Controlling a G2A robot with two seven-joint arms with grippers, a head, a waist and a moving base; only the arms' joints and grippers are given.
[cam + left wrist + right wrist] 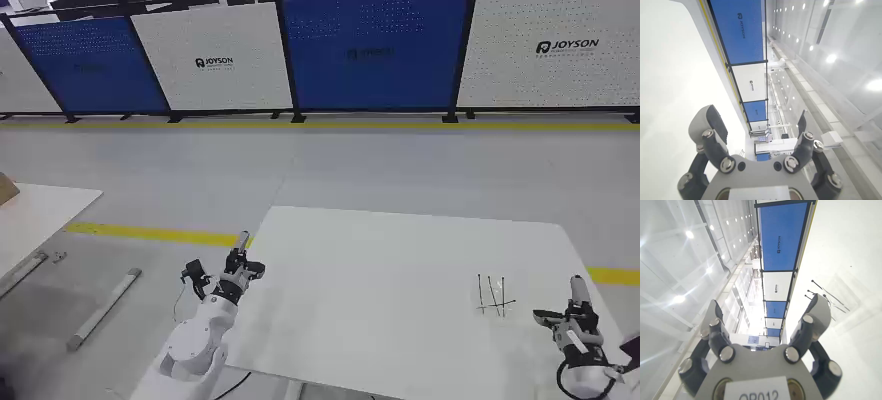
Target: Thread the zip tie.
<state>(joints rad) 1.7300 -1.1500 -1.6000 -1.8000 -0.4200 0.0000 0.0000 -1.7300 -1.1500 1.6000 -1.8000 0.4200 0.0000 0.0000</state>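
Several black zip ties [493, 295] are lying loose on the white table [400, 300], toward the table's right side and closer to its near edge than to its far one. Three slim straps are running side by side with their heads pointing at the table's far edge, and another is lying crosswise over their near ends. In the right wrist view the zip ties [813, 281] are showing their small square heads against the table top, while in the left wrist view the zip ties [742, 151] are appearing only as tiny dark marks far across the table.

The right gripper [567, 305] is hanging at the table's right edge, just beside the ties but apart from them. In its own wrist view the right gripper [765, 299] is standing with its fingers spread wide and gripping nothing.

The left gripper [240, 252] is hanging at the table's left edge, well apart from the ties. In its own wrist view the left gripper [757, 111] is also standing with its fingers spread wide and empty.

Beyond the table's far edge a yellow floor line [150, 234] is crossing the grey floor, and a row of blue and white partition panels [375, 55] is standing behind it. Off the table's left side a pale tube [105, 308] is lying on the floor, near the corner of a second white table [40, 215].
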